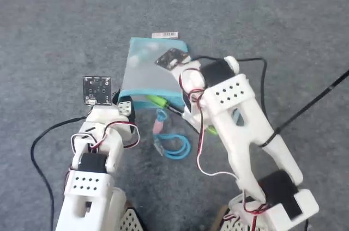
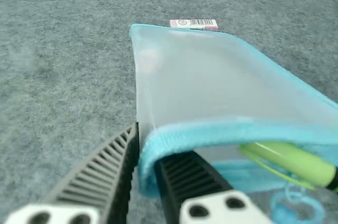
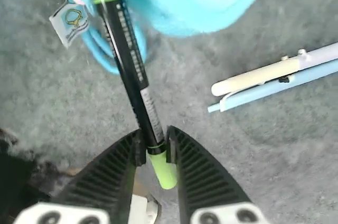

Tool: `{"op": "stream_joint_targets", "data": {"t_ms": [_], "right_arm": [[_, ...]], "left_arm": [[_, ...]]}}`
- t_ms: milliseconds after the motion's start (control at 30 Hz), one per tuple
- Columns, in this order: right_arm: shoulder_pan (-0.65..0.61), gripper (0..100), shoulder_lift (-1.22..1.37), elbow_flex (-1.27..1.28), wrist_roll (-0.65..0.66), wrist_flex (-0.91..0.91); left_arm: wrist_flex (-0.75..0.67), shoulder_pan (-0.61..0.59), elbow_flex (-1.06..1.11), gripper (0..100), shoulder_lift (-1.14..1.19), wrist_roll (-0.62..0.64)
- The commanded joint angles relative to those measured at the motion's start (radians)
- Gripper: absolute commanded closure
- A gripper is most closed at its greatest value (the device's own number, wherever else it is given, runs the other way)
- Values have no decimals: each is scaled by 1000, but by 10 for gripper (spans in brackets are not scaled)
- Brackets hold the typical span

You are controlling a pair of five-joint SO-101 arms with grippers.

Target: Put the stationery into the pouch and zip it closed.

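Note:
The translucent pouch [image 1: 146, 72] with blue trim is tilted up mid-table, its raised mouth facing the arms. My left gripper [image 1: 126, 107] [image 2: 145, 150] is shut on the blue zip edge at the mouth's corner [image 2: 158, 139]. My right gripper [image 3: 155, 137] [image 1: 190, 113] is shut on the rear end of a black marker with green ends [image 3: 129, 60]. The marker's green front end [image 1: 155, 100] [image 2: 288, 160] sits in the pouch mouth. Two pens, one cream and one light blue [image 3: 274, 76], lie side by side on the carpet close to the right gripper.
A small white eraser [image 1: 164, 35] [image 2: 193, 24] lies just beyond the pouch's far edge. The pouch's blue strap loop [image 1: 177, 146] [image 3: 103, 49] with a paper tag [image 3: 71, 20] trails on the grey carpet between the arms.

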Motion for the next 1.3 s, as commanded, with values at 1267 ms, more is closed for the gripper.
{"op": "stream_joint_targets", "data": {"t_ms": [1267], "right_arm": [[53, 739, -113, -183, -75, -107]], "left_arm": [[-20, 272, 4, 988, -12, -137]]}}
